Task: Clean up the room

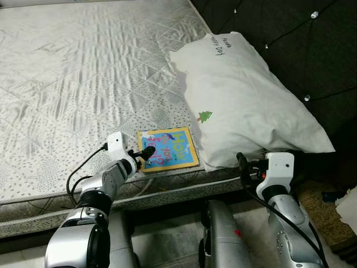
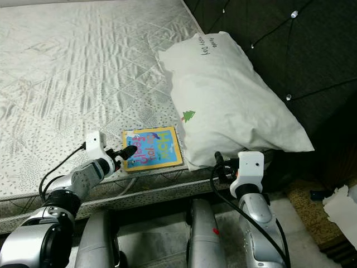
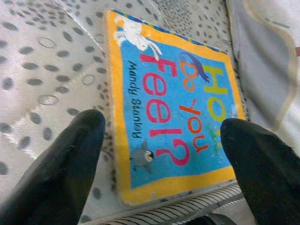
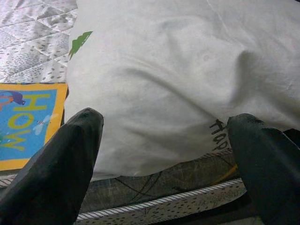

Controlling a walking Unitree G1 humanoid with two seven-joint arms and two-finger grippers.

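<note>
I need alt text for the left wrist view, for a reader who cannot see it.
A children's book with a yellow border and blue cover, titled "How Do You Feel?", lies flat on a dotted mattress. The left gripper points at it, jaws open, beside a white pillow.

A bedroom: bare mattress (image 1: 83, 84), pillow (image 1: 245, 100), tufted headboard (image 1: 301, 39).

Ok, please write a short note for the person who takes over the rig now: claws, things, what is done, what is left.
Left claw: open, at the near left corner of the children's book, holding nothing.
Right claw: open, at the near edge of the white pillow, holding nothing.
The book lies flat on the mattress near its front edge, beside the pillow; the pillow rests against the dark headboard.
Done: nothing picked up yet.
Left: probably grasp the book and put it away, then straighten the pillow.
</note>
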